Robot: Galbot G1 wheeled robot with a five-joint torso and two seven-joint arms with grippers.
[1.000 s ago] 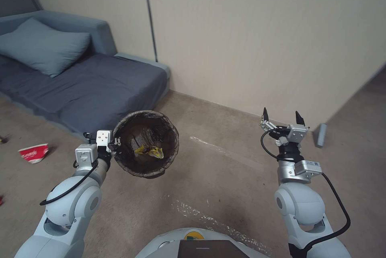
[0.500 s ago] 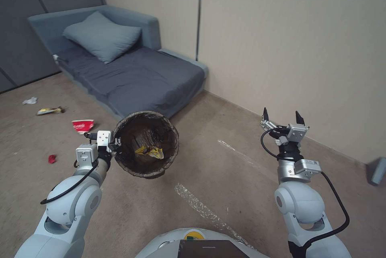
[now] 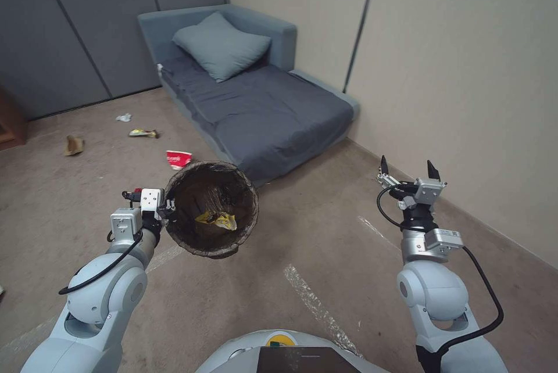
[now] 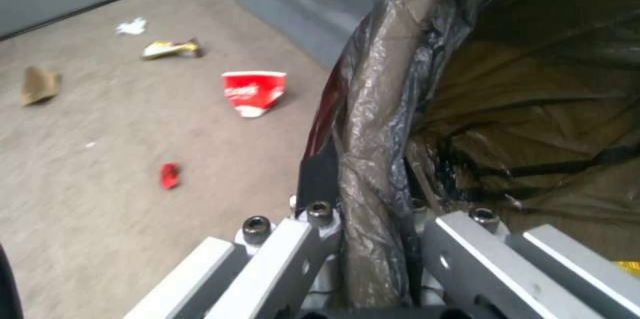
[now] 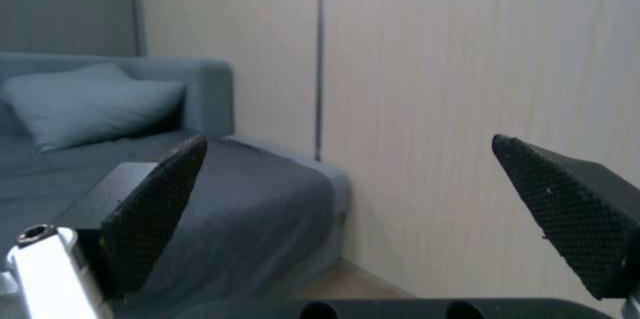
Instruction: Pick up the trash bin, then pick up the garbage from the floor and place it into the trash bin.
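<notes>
My left gripper is shut on the left rim of the trash bin and holds it off the floor, tilted toward me. A yellow wrapper lies inside on the dark bag. In the left wrist view the fingers clamp the bag-covered rim. Garbage lies on the carpet beyond: a red-and-white packet, a snack wrapper, a white tissue and a brown paper bag. A small red scrap lies nearer. My right gripper is raised at the right, open and empty.
A blue-grey sofa with a pillow stands against the beige wall ahead. Grey panels close off the far left, with a wooden piece at the left edge. Pale tape lines cross the open carpet in front of me.
The whole picture has swung: the camera turned left, so the sofa now sits further right and more floor litter is in view. Both arms keep their pose, bin still held.
</notes>
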